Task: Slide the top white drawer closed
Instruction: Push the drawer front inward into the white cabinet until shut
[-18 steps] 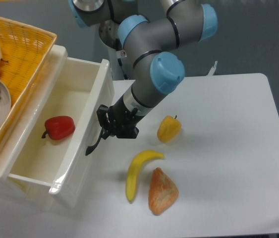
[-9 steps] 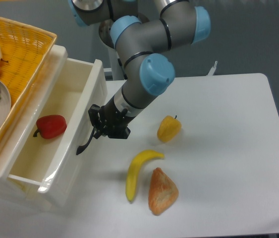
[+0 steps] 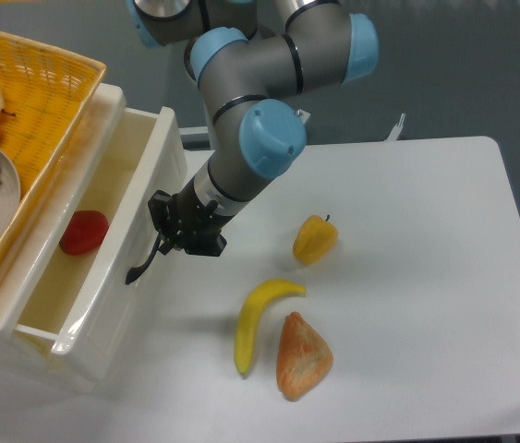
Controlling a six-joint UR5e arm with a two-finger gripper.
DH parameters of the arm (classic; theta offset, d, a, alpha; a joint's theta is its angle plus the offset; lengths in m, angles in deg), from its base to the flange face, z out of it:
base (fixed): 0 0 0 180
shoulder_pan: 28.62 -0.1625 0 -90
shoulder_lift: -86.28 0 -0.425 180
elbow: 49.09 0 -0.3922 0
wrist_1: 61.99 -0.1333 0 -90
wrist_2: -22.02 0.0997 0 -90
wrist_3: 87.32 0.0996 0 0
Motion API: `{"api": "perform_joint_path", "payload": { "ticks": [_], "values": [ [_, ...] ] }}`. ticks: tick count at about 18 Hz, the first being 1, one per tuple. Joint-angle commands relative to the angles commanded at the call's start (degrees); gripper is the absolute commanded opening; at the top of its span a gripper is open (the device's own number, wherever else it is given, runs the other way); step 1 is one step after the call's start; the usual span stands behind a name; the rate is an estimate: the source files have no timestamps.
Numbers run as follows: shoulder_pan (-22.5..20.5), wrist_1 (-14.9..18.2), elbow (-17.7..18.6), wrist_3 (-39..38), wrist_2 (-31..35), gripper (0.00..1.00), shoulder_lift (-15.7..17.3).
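Gripper [image 3: 169,242] presses the top white drawer [image 3: 121,254]'s front; finger spacing is unclear. Glossy plastic, deep, partly open.

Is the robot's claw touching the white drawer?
Touching. The camera view shows the gripper pressed against the top white drawer front, no gap visible.

Pincer [image 3: 169,242] against top white drawer [image 3: 116,268] front; drawer part open.
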Motion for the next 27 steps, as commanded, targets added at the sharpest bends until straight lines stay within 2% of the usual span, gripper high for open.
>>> {"api": "perform_joint_path", "payload": {
  "ticks": [16, 24, 25, 27],
  "values": [
    [4.48, -0.26, 0.35, -1.85, 0.09, 0.0, -0.08],
    [4.49, -0.44, 0.26, -1.85, 0.09, 0.02, -0.17],
    [4.14, -0.53, 0.18, -1.85, 0.17, 0.18, -0.26],
    [2.56, -1.05, -0.17, -1.41, 0.79, 0.6, -0.44]
  ]
}}
